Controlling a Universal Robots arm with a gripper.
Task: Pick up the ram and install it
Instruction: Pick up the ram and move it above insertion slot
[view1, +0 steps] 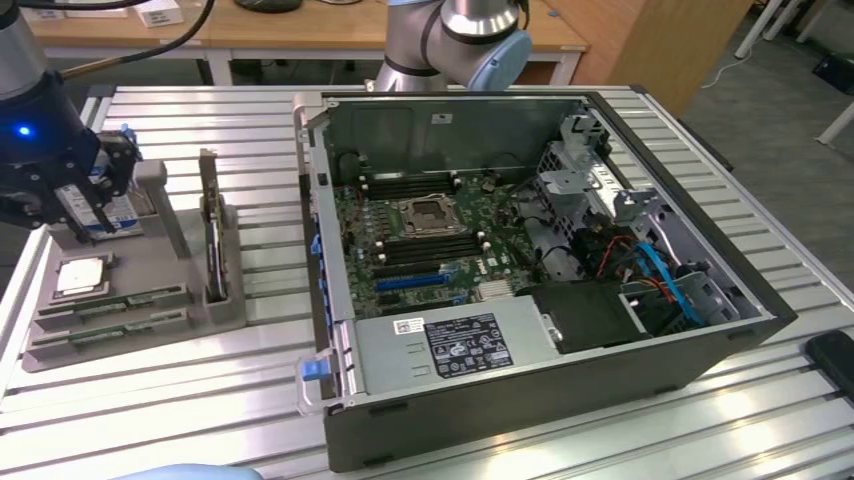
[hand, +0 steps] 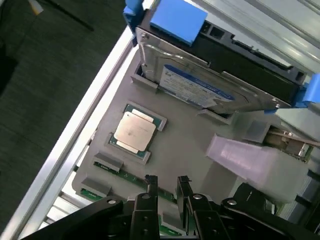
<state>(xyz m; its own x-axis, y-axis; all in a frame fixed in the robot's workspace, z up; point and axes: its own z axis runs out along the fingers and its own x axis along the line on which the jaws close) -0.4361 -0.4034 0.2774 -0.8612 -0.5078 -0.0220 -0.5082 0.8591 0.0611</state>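
Note:
Two green ram sticks lie flat in slots of the grey parts holder (view1: 174, 255) at the exterior view's left: one (view1: 118, 299) just behind the other (view1: 110, 331). The wrist view shows the ram (hand: 119, 172) as a thin green strip running under my fingertips, with the second stick (hand: 90, 194) beside it. My gripper (hand: 167, 182) hangs above the holder (hand: 185, 145), its two black fingers apart with nothing between them. In the exterior view the gripper (view1: 78, 222) stands over the holder's rear left part, above the ram.
A silver CPU (hand: 134, 131) sits in the holder beside the ram. A blue-labelled hard drive (hand: 200, 87) and a dark expansion card (view1: 211, 235) stand upright in it. The open computer case (view1: 534, 250) with motherboard (view1: 420, 235) lies to the exterior view's right on the slatted table (view1: 200, 120).

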